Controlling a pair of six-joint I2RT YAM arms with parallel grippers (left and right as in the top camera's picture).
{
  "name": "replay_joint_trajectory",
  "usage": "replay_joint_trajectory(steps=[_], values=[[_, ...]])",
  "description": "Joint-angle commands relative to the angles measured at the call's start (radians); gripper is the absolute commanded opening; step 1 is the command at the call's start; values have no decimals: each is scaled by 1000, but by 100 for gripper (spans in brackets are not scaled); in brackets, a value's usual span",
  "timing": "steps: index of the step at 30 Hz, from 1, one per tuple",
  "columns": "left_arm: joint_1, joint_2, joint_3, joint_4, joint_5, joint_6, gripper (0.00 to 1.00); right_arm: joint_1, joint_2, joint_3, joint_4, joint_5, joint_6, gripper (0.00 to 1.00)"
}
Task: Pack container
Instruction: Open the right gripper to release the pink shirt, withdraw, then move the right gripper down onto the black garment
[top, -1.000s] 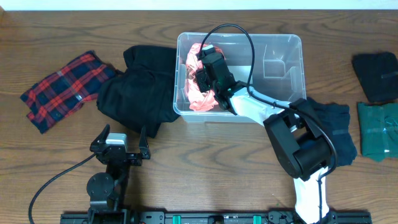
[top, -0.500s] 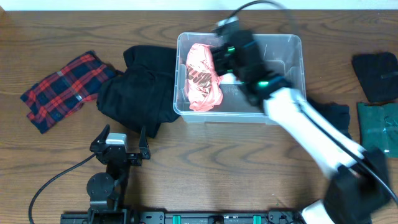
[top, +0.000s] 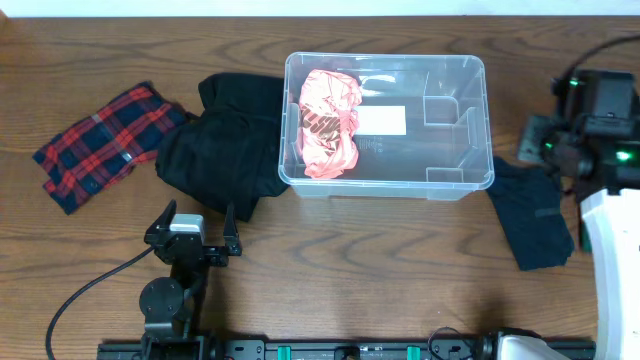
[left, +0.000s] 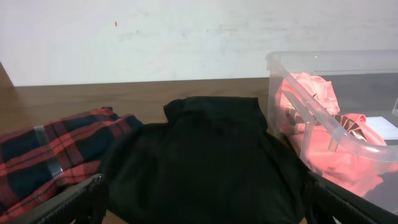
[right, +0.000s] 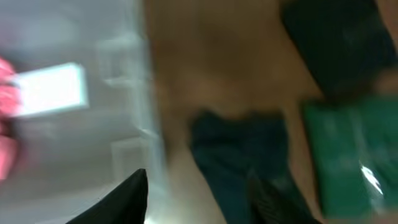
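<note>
R gripper (right: 199, 186): wrist view smeared, but jaws stand partway apart w/ nothing between them. It hangs over the table (top: 400, 260), off right end of container (top: 400, 190).
Below it: dk-blue garment (right: 239, 155), folded flat on tabletop just beside container's right wall.
Further right: green folded item (right: 342, 149); black item (right: 336, 43) behind it.
Container: upright, centre-back of table. Pink garment (top: 328, 125) bunched in its left end. White label (top: 380, 120) on base, just beside the pink.
L gripper (left: 204, 186): jaws spread wide, empty, raised near front edge, facing black garment (top: 220, 150). That garment lies against container's left wall.
Red/navy plaid cloth (top: 100, 145): far left, just beside black garment.
</note>
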Motion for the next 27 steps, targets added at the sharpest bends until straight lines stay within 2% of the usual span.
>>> replay_joint_trajectory(steps=[1,2,11,17,27], values=[[3,0,-26,-18,2,-9,98,-85,59,-1,-62,-45,12,12],[3,0,-26,-18,2,-9,98,-99,77,-1,-73,-53,12,1],[3,0,-26,-18,2,-9,98,-130,225,-1,-153,-177,11,1],[3,0,-26,-18,2,-9,98,-130,284,-3,-215,-174,10,1],[3,0,-26,-18,2,-9,98,-144,395,-4,-213,-133,-3,1]])
